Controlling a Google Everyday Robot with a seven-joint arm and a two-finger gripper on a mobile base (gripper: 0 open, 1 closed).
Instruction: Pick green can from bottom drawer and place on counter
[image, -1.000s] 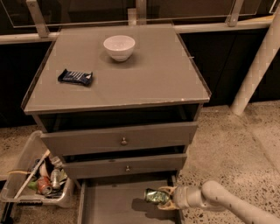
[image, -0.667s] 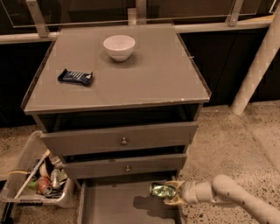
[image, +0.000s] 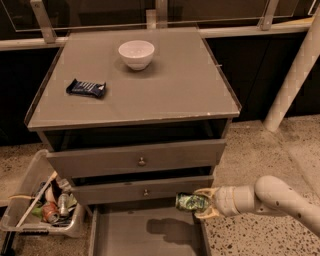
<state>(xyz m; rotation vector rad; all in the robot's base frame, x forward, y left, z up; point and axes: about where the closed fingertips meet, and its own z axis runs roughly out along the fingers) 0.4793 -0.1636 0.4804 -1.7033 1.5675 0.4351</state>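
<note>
The green can (image: 189, 202) is held on its side in my gripper (image: 202, 203), which is shut on it, in the air above the right part of the open bottom drawer (image: 125, 235). The can's shadow falls on the drawer's grey floor. My pale arm comes in from the lower right. The counter (image: 170, 90) is the grey cabinet top above, well higher than the can.
A white bowl (image: 136, 53) and a dark blue snack bar (image: 86, 88) lie on the counter. Two closed drawer fronts with round knobs (image: 142, 161) sit below it. A clear bin of trash (image: 45, 207) stands on the floor at left. A white post (image: 292, 75) stands at right.
My gripper has lifted the green can up from the drawer floor; it now hangs level with the lower closed drawer front. The arm has risen with it.
</note>
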